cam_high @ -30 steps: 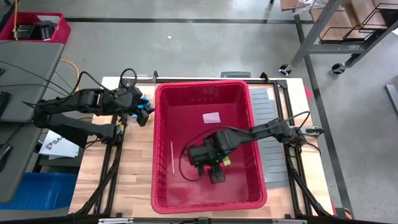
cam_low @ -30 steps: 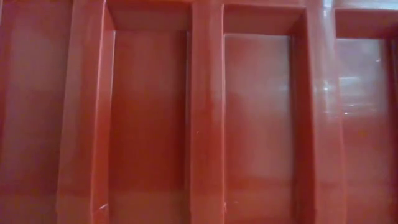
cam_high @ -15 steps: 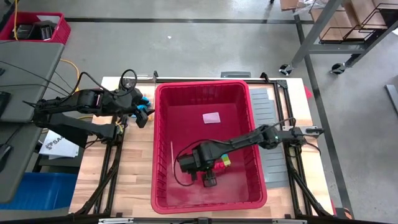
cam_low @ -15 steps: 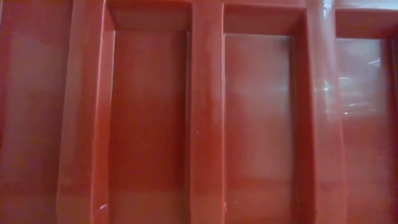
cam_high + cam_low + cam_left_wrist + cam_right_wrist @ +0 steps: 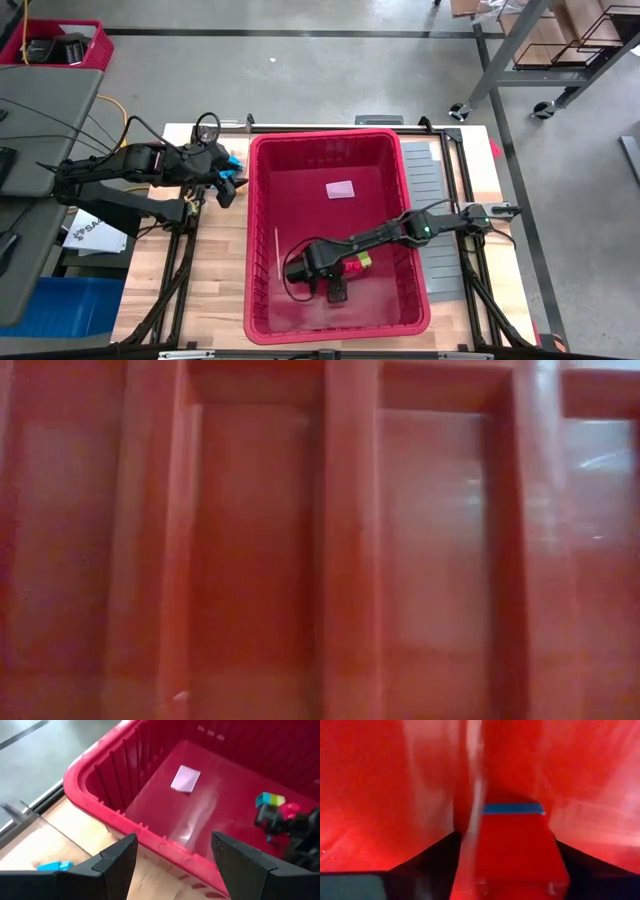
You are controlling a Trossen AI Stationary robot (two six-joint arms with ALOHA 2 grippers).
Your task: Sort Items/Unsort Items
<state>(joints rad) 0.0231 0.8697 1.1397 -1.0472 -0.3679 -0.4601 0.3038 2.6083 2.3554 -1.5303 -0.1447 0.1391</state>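
Right, R claw (image 5: 303,268) is down inside the red bin (image 5: 262,190), low near the floor in the near half, arm stretched in from the right side. In its wrist view the two dark fingers (image 5: 427,857) stand apart w/ a red block (image 5: 517,847) sitting between them, a thin blue strip along the block's far edge; can't tell if the pads actually touch it. From above, a small cluster of pieces, red and yellow-green (image 5: 356,263), lies just beside the wrist on the bin floor. A thin pale stick (image 5: 277,254) lies on the bin floor near the left wall, close to the claw. A pale pink flat tile (image 5: 341,189) lies further back, roughly mid-bin, well apart from the claw.

L claw (image 5: 228,180) hangs over the worktop (image 5: 215,270) just outside the bin's left wall, toward the back corner. Fingers (image 5: 117,857) apart, nothing between them; through the gap its wrist cam sees the bin rim and the pink tile inside. A small blue piece (image 5: 54,866) lies on the wood near a clear plastic piece (image 5: 30,817), beside that claw.

Low view is filled by the bin's ribbed red wall, nothing else visible.
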